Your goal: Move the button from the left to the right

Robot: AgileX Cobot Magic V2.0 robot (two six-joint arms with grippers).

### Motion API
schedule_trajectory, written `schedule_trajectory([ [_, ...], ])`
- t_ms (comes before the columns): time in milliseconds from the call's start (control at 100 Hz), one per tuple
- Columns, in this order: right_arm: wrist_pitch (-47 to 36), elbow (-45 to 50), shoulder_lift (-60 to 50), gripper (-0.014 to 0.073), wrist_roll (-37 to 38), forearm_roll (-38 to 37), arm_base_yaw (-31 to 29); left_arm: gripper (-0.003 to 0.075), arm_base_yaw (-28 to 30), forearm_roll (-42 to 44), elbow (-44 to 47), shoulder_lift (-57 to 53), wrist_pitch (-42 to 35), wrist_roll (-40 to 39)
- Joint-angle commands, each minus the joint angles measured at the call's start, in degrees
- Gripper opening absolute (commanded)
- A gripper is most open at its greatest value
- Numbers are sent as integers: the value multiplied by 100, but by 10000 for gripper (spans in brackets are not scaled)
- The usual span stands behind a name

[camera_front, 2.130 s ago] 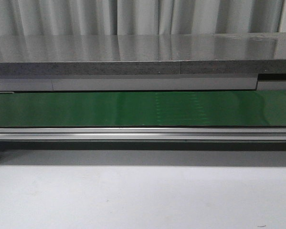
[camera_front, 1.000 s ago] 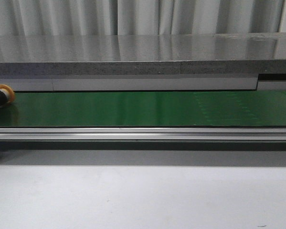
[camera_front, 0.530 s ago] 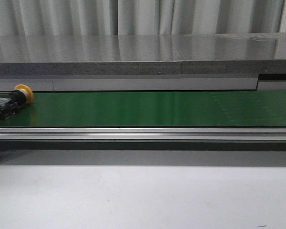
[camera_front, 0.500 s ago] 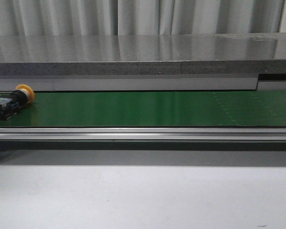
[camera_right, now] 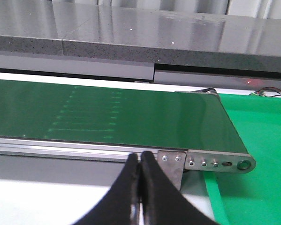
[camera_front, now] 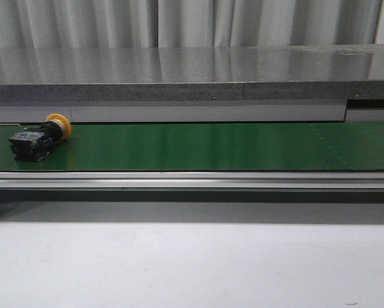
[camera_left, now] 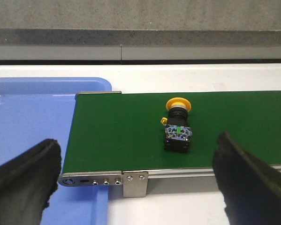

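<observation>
The button (camera_front: 40, 137), a yellow-orange cap on a black boxy body, lies on its side on the green conveyor belt (camera_front: 204, 146) near its left end. In the left wrist view the button (camera_left: 177, 125) lies on the belt ahead of my left gripper (camera_left: 138, 180), which is open wide and empty, its fingers (camera_left: 23, 180) apart on the near side of the belt. My right gripper (camera_right: 140, 161) is shut and empty in front of the belt's right end. Neither gripper shows in the front view.
A blue tray (camera_left: 27, 117) lies past the belt's left end. A green tray (camera_right: 257, 140) lies past the right end. A metal rail (camera_front: 192, 179) runs along the belt's near edge. A grey stone ledge (camera_front: 192, 77) runs behind it. White tabletop (camera_front: 192, 263) lies in front.
The button came into view at the belt's left end and has travelled rightward along the belt. Faint marks on the belt have also drifted right.
</observation>
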Motion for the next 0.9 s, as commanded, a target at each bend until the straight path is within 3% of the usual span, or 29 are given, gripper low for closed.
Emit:
schedule_trajectory([
  [0,-465,-4,-101,-68,-16,-60,11,624,-51,-94,176,-546,-565,-5],
  [280,-465,-4,-101,-68,-16,-60,11,624,-51,-94,817,-1926,-934,-5],
  [590,-465,-4,-101,-68,-16,-60,11,602,-51,-94,1085,-2048,-713,-5],
  [710,-465,-4,-101,-68,-16,-60,11,506,-51,-94,1191,-2048,-713,-5],
  [890,-459,-4,-101,-68,-16,-60,11,258,-51,-94,1237,-2048,-713,-5],
])
